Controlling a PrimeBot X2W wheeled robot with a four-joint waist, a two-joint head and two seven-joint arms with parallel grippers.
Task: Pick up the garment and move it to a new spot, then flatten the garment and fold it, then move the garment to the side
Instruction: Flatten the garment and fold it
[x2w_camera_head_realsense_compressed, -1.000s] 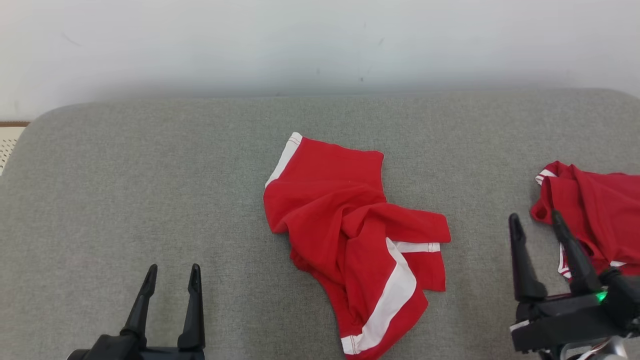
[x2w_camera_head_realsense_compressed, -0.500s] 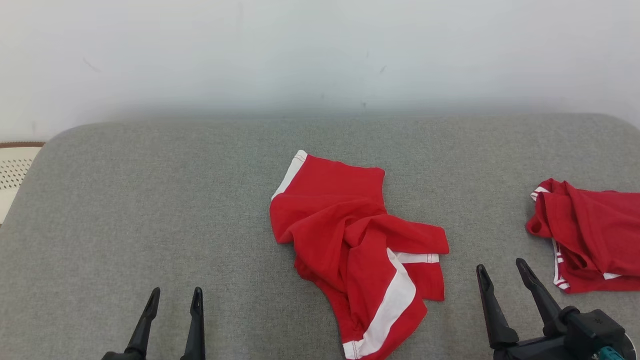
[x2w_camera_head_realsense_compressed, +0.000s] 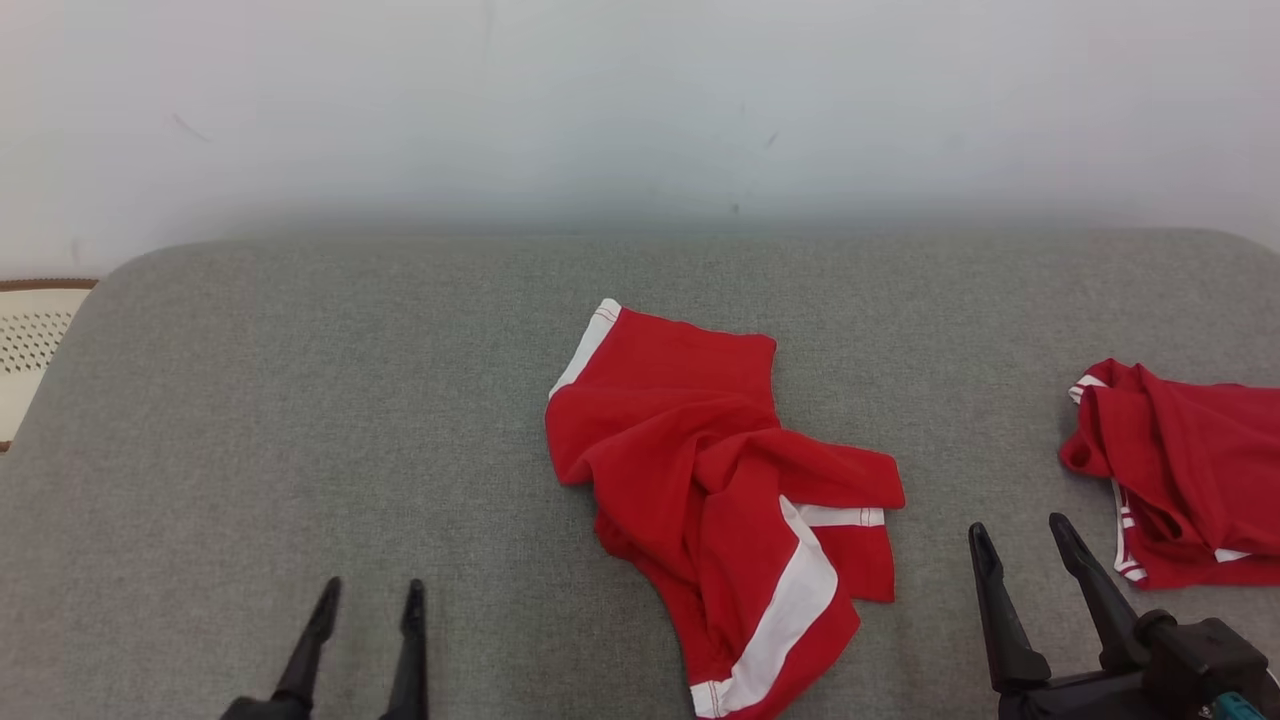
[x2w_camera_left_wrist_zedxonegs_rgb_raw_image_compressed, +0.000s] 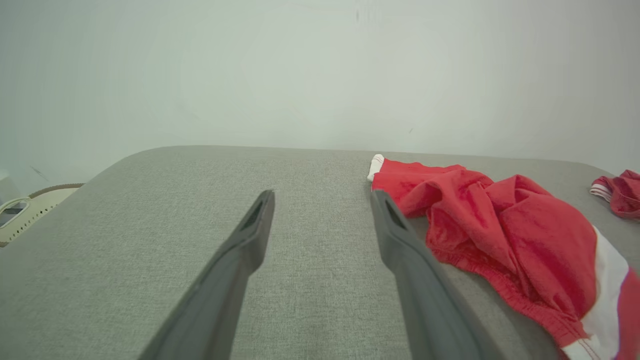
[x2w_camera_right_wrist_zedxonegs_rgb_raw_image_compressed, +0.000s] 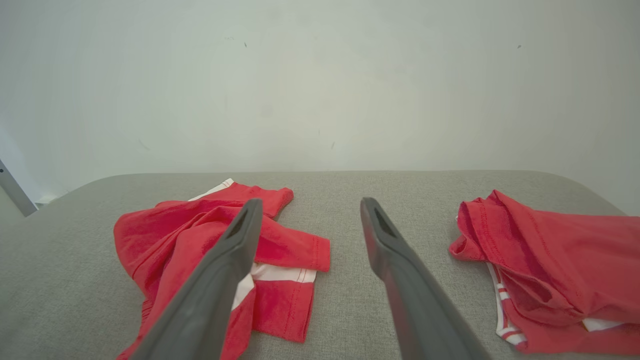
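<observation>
A crumpled red garment (x2w_camera_head_realsense_compressed: 715, 490) with white bands lies in the middle of the grey cushion (x2w_camera_head_realsense_compressed: 300, 420); it also shows to the right in the left wrist view (x2w_camera_left_wrist_zedxonegs_rgb_raw_image_compressed: 500, 230) and to the left in the right wrist view (x2w_camera_right_wrist_zedxonegs_rgb_raw_image_compressed: 200, 235). My left gripper (x2w_camera_head_realsense_compressed: 368, 598) stands open at the lower left, well left of the garment, with nothing between its fingers. My right gripper (x2w_camera_head_realsense_compressed: 1020, 530) stands open at the lower right, between this garment and a second red garment (x2w_camera_head_realsense_compressed: 1180, 470). Its fingers (x2w_camera_right_wrist_zedxonegs_rgb_raw_image_compressed: 395, 260) hold nothing.
The second red garment (x2w_camera_right_wrist_zedxonegs_rgb_raw_image_compressed: 545, 260) lies bunched at the cushion's right edge. A pale wall (x2w_camera_head_realsense_compressed: 640, 100) rises behind the cushion. A cream perforated object (x2w_camera_head_realsense_compressed: 30, 335) sits past the cushion's left end.
The right gripper has drawn back from beside the right-hand garment toward the lower edge of the head view. The camera has tilted, shifting the whole scene downward. Both garments lie as before.
</observation>
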